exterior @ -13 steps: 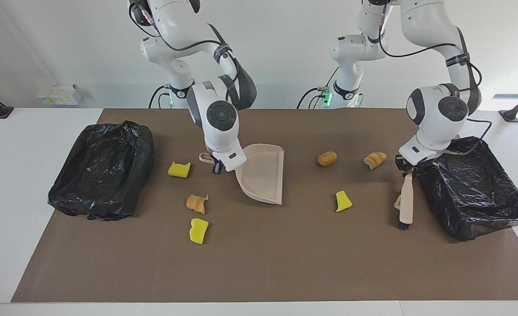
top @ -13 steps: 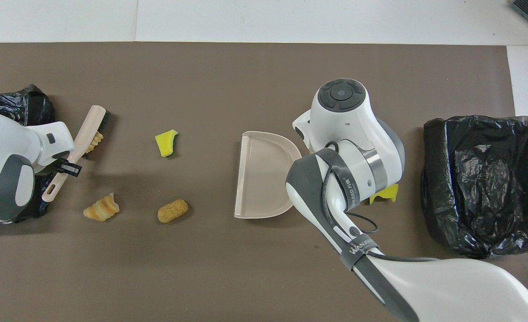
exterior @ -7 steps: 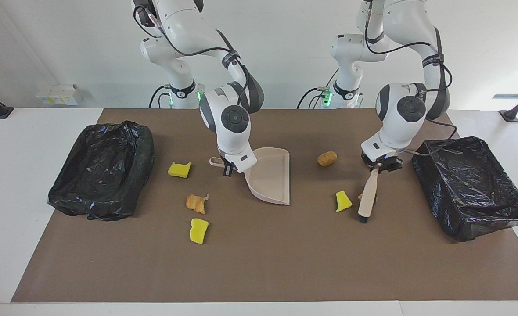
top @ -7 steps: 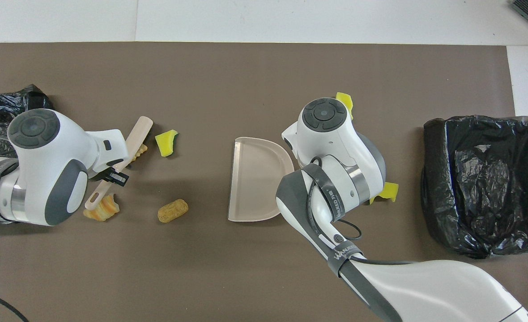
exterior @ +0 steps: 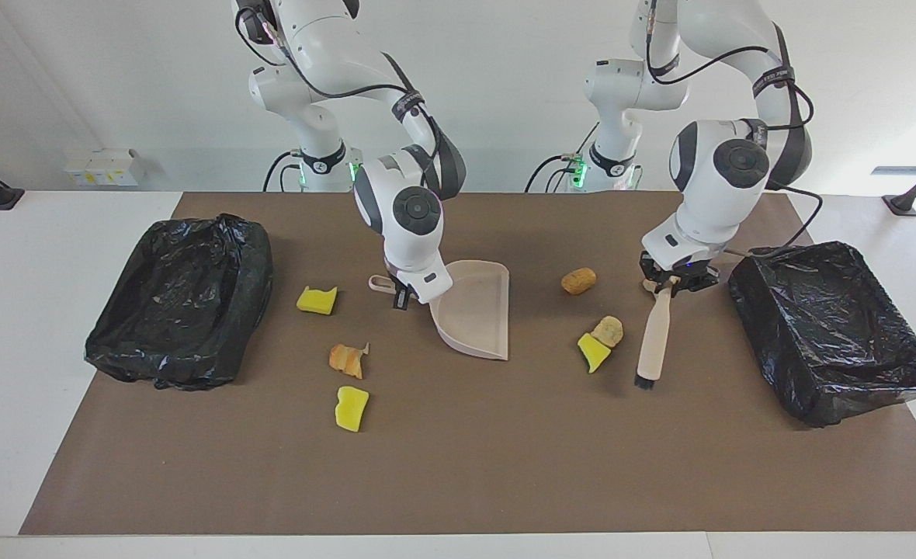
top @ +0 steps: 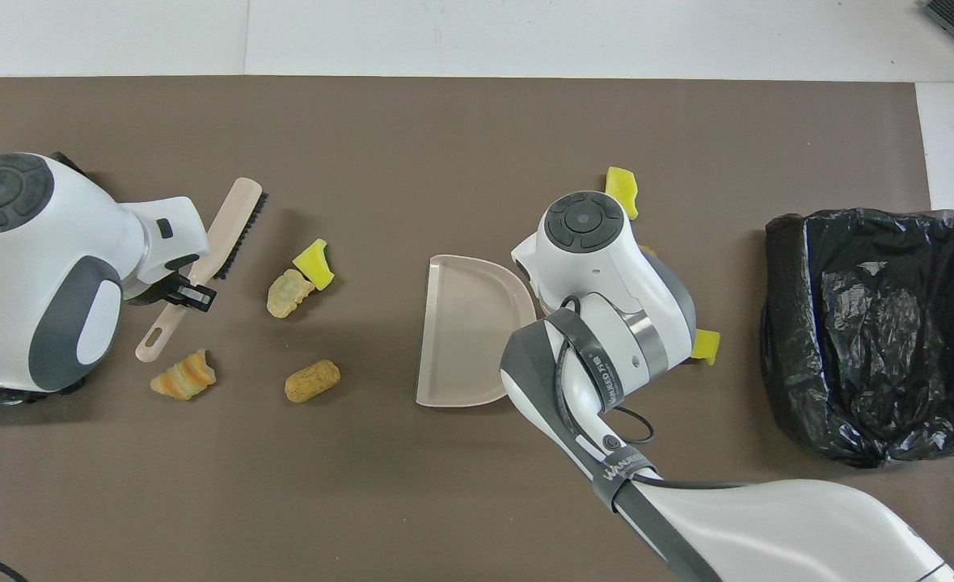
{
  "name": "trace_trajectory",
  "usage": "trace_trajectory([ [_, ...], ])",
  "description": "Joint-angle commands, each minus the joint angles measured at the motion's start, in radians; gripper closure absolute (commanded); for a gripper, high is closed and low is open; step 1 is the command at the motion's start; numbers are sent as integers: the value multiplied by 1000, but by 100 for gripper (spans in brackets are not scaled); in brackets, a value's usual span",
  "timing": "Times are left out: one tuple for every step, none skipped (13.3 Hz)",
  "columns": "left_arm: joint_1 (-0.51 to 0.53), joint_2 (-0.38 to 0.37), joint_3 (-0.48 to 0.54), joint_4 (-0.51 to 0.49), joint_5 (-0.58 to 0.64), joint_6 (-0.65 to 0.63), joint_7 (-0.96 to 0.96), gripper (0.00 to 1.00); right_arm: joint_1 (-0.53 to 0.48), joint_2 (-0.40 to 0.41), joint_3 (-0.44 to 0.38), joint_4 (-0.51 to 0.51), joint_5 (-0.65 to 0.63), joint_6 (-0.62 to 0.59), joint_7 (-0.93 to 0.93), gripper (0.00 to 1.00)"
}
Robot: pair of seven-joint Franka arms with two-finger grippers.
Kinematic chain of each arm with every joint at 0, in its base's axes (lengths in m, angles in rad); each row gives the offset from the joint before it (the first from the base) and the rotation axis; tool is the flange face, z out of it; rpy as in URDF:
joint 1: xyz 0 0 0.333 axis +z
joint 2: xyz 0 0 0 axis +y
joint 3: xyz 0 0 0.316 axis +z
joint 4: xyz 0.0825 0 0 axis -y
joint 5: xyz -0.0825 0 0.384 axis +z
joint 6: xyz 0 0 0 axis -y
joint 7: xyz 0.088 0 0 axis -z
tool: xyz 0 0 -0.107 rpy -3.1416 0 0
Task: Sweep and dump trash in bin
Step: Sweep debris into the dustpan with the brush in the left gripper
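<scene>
Jaws of both grippers we find clamped: left gripper (exterior: pixel 671 286) on the brush (exterior: pixel 651 341), right gripper (exterior: pixel 402 296) on the dustpan (exterior: pixel 477 314). Trash (exterior: pixel 600 341) lies scattered on the brown-matted counter (exterior: pixel 458 466), between two black-lined bins (exterior: pixel 830 334); white wall.

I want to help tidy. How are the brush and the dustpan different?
The brush is long and thin; the dustpan is wide and scooped. The left gripper holds the brush, the right gripper the dustpan. The brush has dark bristles; the dustpan has none. Both are beige.
</scene>
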Motion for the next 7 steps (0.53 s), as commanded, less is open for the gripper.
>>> trace_trajectory([
  [58, 25, -4, -28, -16, 68, 69, 100, -4, -36, 5, -50, -26, 11, 40, 100],
  [60, 25, -4, -59, -17, 108, 72, 100, -3, -36, 5, -50, -26, 11, 41, 100],
  [56, 19, -4, -100, -19, 136, 62, 100, -3, -36, 5, -50, -26, 10, 54, 100],
  [45, 13, -5, -129, -23, 141, 62, 100, -3, -36, 5, -50, -26, 10, 57, 100],
  [37, 13, -10, -149, -25, 141, 57, 100, -3, -36, 5, -50, -26, 8, 57, 100],
  [-2, 10, -10, -166, -40, 142, 33, 100, -3, -36, 5, -50, -26, 8, 60, 100],
  [-33, 7, -10, -178, -63, 142, -1, 100, -1, -36, 5, -50, -26, 8, 63, 100],
])
